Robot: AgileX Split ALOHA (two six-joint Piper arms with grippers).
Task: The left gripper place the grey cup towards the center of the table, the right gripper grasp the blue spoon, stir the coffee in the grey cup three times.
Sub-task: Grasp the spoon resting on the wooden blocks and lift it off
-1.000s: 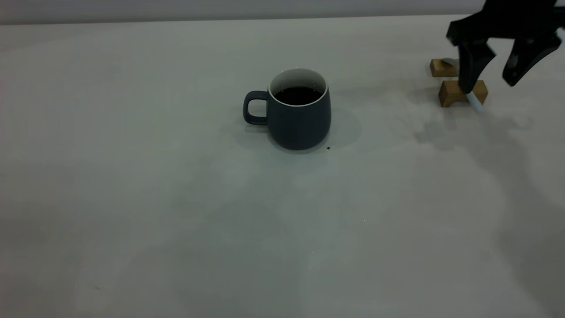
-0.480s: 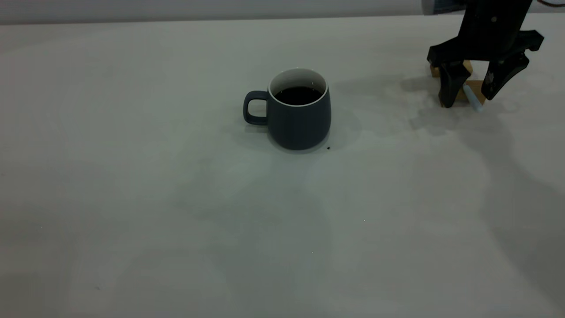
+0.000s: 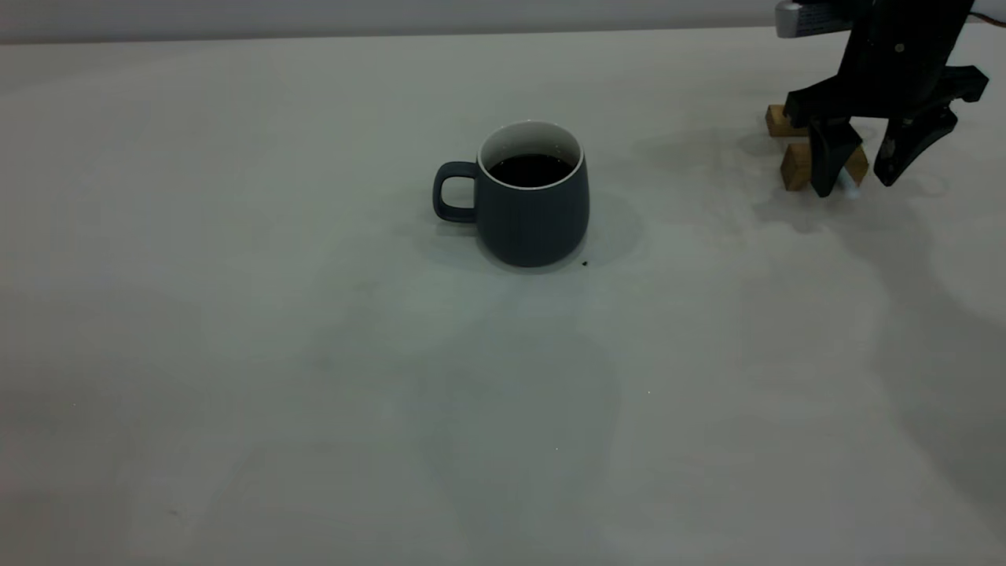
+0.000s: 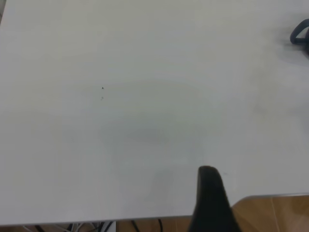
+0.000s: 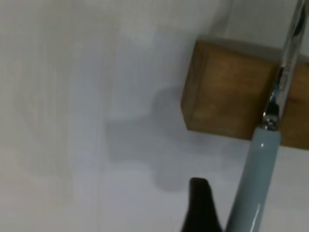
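Note:
The grey cup (image 3: 534,196) stands near the table's (image 3: 236,314) middle, handle toward the left, with dark coffee (image 3: 530,169) inside. At the far right my right gripper (image 3: 857,185) is open and low over two wooden blocks, one finger on each side of the blue spoon (image 3: 847,182). In the right wrist view the spoon's pale blue handle (image 5: 258,179) sticks out past a block, close beside one dark finger (image 5: 200,208). The left gripper is out of the exterior view. Its wrist view shows one dark finger (image 4: 208,193) above the table edge, with nothing held, and the cup's handle (image 4: 300,35) far off.
Two tan wooden blocks (image 3: 795,165) (image 3: 786,120) prop the spoon at the far right; a block (image 5: 227,96) shows at the upper right of the right wrist view. A small dark speck (image 3: 585,263) lies by the cup's base. Brown floor (image 4: 275,212) shows past the table edge.
My right gripper has come down from above and now straddles the spoon handle at the blocks, with its fingers closer together. The cup has not moved.

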